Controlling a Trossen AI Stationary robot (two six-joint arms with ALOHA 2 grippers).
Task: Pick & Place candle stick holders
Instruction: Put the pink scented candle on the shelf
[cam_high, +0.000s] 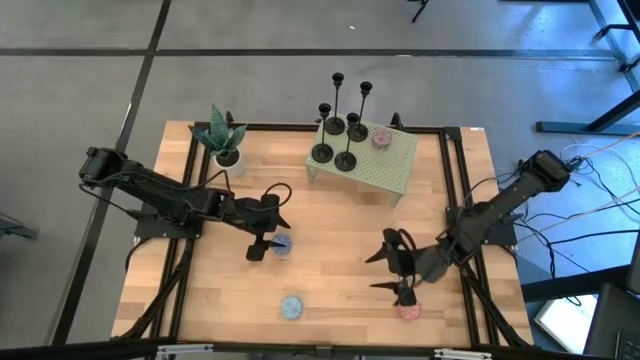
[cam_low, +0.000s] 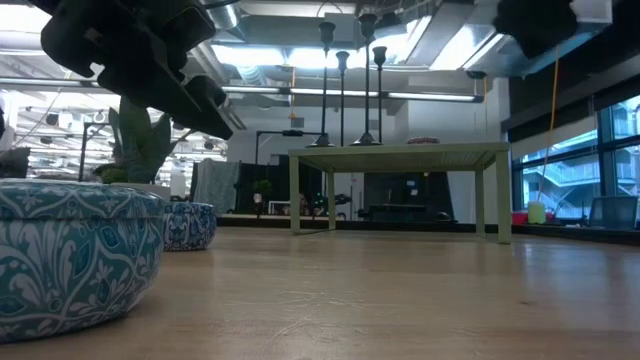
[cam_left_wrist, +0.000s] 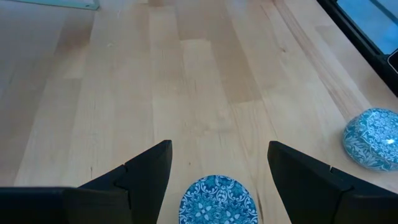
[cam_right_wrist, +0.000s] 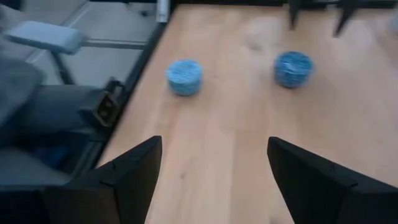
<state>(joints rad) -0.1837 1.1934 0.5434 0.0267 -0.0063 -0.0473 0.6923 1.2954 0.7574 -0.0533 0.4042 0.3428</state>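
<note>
Several black candle stick holders (cam_high: 345, 140) stand by their round bases on a small pale-green table (cam_high: 385, 175) at the far middle; in the low view the holders (cam_low: 345, 90) rise from its top (cam_low: 400, 150). My left gripper (cam_high: 272, 240) hangs open left of centre over a blue patterned tin (cam_high: 282, 244). In the left wrist view that tin (cam_left_wrist: 217, 200) lies below and between the open fingers of my left gripper (cam_left_wrist: 219, 149), apart from them. My right gripper (cam_high: 376, 272) is open at the near right, with nothing between its fingers (cam_right_wrist: 214, 143).
A second blue tin (cam_high: 291, 306) sits near the front edge, and a pink tin (cam_high: 409, 311) lies by my right gripper. Another pink tin (cam_high: 381, 137) stands on the green table. A potted plant (cam_high: 222, 140) is at the far left corner. Bare wood lies in the middle.
</note>
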